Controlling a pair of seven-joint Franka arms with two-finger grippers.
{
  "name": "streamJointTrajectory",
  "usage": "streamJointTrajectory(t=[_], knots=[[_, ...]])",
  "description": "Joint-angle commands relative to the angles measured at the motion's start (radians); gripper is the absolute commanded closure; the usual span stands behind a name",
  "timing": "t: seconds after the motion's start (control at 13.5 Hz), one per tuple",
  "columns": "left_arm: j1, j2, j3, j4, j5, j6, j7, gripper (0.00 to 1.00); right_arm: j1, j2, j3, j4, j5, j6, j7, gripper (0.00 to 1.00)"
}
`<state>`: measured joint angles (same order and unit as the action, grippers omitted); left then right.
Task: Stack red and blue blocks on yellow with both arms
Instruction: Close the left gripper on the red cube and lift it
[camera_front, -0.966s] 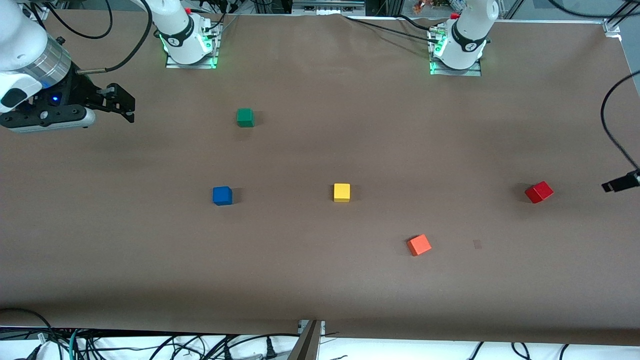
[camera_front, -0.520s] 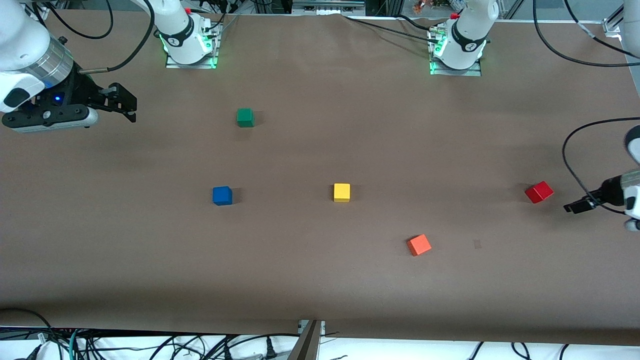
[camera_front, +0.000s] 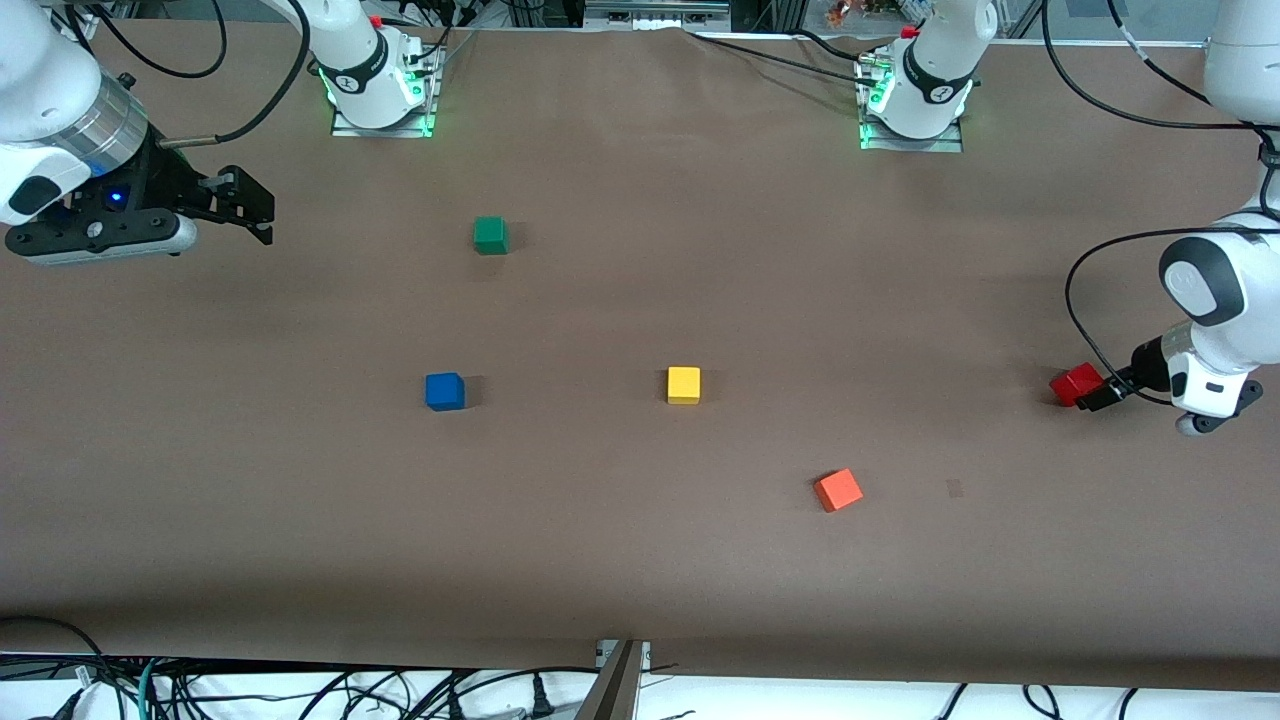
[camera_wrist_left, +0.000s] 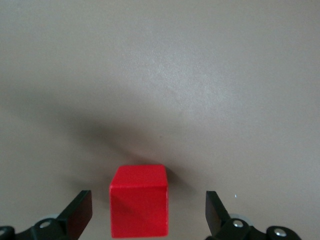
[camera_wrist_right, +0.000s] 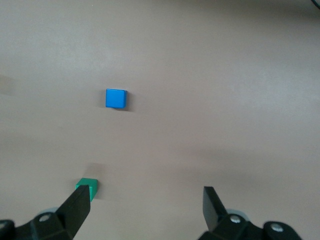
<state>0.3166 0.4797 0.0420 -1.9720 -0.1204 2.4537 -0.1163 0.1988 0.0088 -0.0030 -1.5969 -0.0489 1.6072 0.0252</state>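
So right now my left end effector (camera_front: 1092, 396) is spread wide and hanging right over the red block (camera_front: 1074, 383), which sits on the desk (camera_front: 640, 560) well out from the yellow block (camera_front: 684, 385), toward the left arm's end. In the left wrist view the red block (camera_wrist_left: 138, 201) sits between the fingers (camera_wrist_left: 80, 212) but closer to one than the other, and it looks square to them.

That's my worry: if I close like this, I'd guess one finger hits first and shoves or spins the cube, though the grip should still end up on flat faces. A crooked grab would mean a crooked drop on yellow.

The blue block (camera_front: 445, 391) is on the desk, well apart from the yellow one, toward the right arm's end. My right end effector (camera_front: 250, 205) waits up high with fingers wide apart, much farther from the yellow block than blue is. Nothing's stacked yet, and the orange cube (camera_front: 838, 490) near yellow could get clipped during the carry.
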Motion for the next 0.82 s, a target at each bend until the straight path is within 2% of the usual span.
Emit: streamJointTrajectory(t=[0.0, 0.07, 0.3, 0.37, 0.45, 0.52, 0.67, 0.74], knots=[[-0.007, -0.052, -0.001, -0.141, -0.012, 0.163, -0.006, 0.0, -0.002, 0.011, 0.005, 0.025, 0.007, -0.009, 0.002, 0.0], [-0.007, -0.052, -0.005, -0.168, -0.008, 0.213, -0.006, 0.0, -0.002, 0.011, 0.005, 0.025, 0.009, -0.012, 0.002, 0.0], [-0.007, -0.05, -0.005, -0.177, -0.007, 0.226, 0.01, 0.0, -0.002, 0.013, 0.005, 0.025, 0.009, -0.009, 0.004, 0.0], [-0.005, -0.052, -0.005, -0.179, -0.001, 0.217, 0.045, 0.16, -0.002, 0.013, 0.005, 0.025, 0.009, -0.012, 0.004, 0.0], [0.005, -0.053, -0.005, -0.182, -0.001, 0.215, 0.14, 0.54, -0.002, 0.013, 0.005, 0.025, 0.009, -0.009, 0.004, 0.0], [0.018, -0.052, -0.004, -0.18, -0.002, 0.214, 0.197, 0.76, -0.004, 0.013, 0.005, 0.025, 0.009, -0.006, 0.004, 0.0], [0.022, -0.056, -0.005, -0.166, -0.002, 0.211, 0.198, 0.89, -0.002, 0.023, 0.006, 0.025, 0.007, -0.003, 0.004, 0.0], [0.018, -0.073, -0.005, -0.154, -0.002, 0.206, 0.193, 0.89, 0.007, 0.029, 0.006, 0.025, 0.009, 0.013, 0.004, 0.0]])
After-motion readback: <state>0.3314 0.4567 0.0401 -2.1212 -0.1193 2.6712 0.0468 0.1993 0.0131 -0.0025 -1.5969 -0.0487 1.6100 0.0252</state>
